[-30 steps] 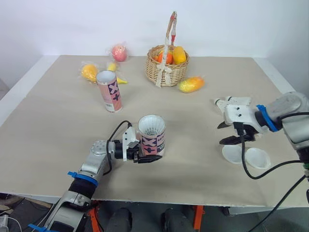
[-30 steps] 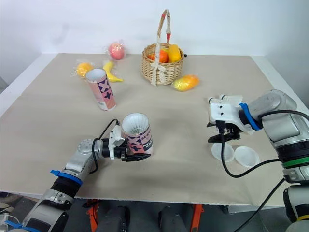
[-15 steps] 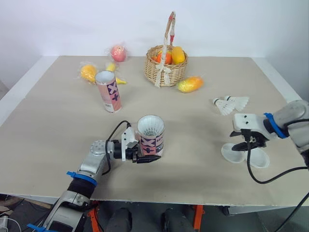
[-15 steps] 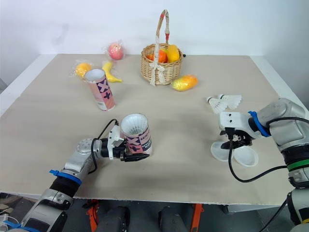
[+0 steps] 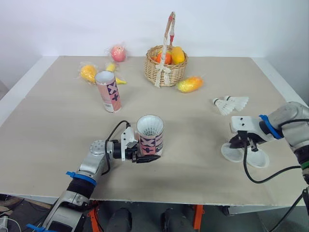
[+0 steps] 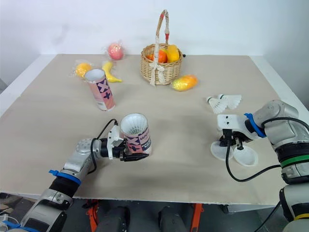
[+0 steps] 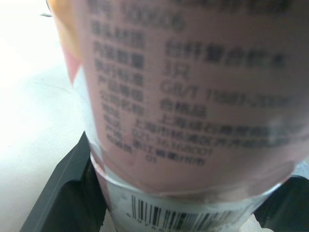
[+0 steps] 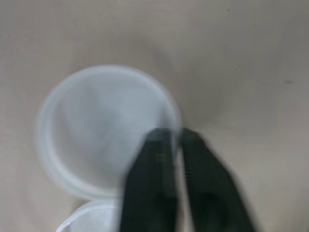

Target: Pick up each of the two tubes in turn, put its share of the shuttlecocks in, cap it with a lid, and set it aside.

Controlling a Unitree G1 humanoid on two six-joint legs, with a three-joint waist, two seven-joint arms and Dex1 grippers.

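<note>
My left gripper (image 5: 145,155) is shut on a pink tube (image 5: 150,137), held upright near the table's front, with a white shuttlecock inside its open top. In the left wrist view the tube's label (image 7: 188,96) sits between the black fingers (image 7: 67,193). A second pink tube (image 5: 109,91) stands open at the back left. Loose shuttlecocks (image 5: 231,104) lie at the right. Two clear lids lie side by side at the front right, the left lid (image 5: 230,152) and the right lid (image 5: 260,158). My right gripper (image 8: 175,137) is down on the left lid (image 8: 101,125), shut on its rim.
A wicker basket (image 5: 166,65) holding fruit stands at the back centre. A yellow fruit (image 5: 190,84) lies beside it. More bagged fruit (image 5: 89,72) and a peach (image 5: 119,52) lie at the back left. The table's right edge runs well away from the lids.
My right gripper has moved from over the shuttlecocks toward the front, come down onto the left lid and shut on its rim. The left gripper and its tube have stayed put.
</note>
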